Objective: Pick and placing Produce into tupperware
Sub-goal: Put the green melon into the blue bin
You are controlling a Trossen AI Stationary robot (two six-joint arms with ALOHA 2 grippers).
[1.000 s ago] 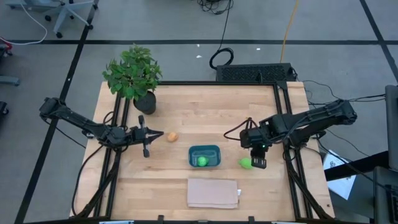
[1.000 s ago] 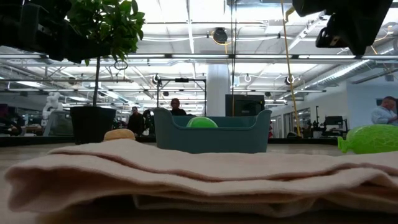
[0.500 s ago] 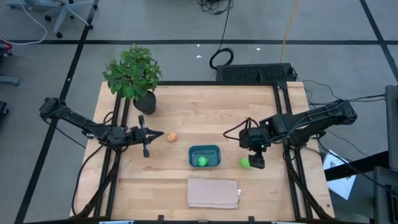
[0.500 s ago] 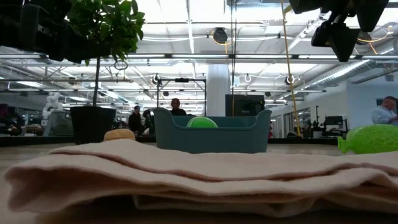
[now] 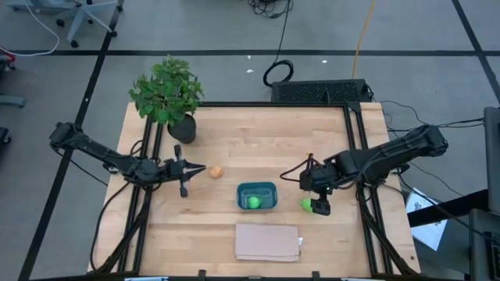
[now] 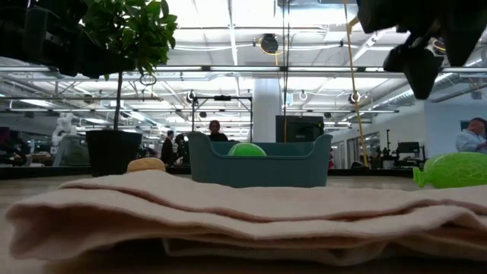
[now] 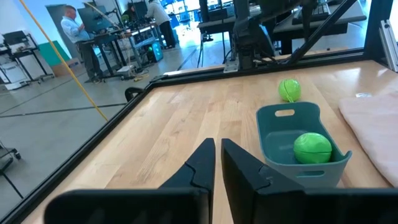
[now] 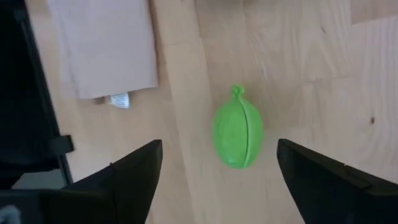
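Observation:
The teal tupperware (image 5: pixel 257 190) stands mid-table with a green ball (image 5: pixel 253 202) inside it. A second green produce item (image 8: pixel 237 134), oval with a small stem, lies on the bare wood to the right of it. My right gripper (image 8: pixel 219 152) hangs open above that item, one finger on either side, touching nothing. An orange-tan item (image 5: pixel 216 172) lies left of the tupperware. My left gripper (image 5: pixel 190 168) is shut and hovers just left of the orange item, pointing toward it.
A folded beige cloth (image 5: pixel 268 242) lies near the front edge, below the tupperware. A potted plant (image 5: pixel 168 94) stands at the far left corner. Bare wood stretches between the tupperware and the far edge. People stand in the room beyond the table.
My right gripper has come down a little and shifted slightly toward the table's left, over the loose green item, and its fingers have spread apart. The green item has not moved.

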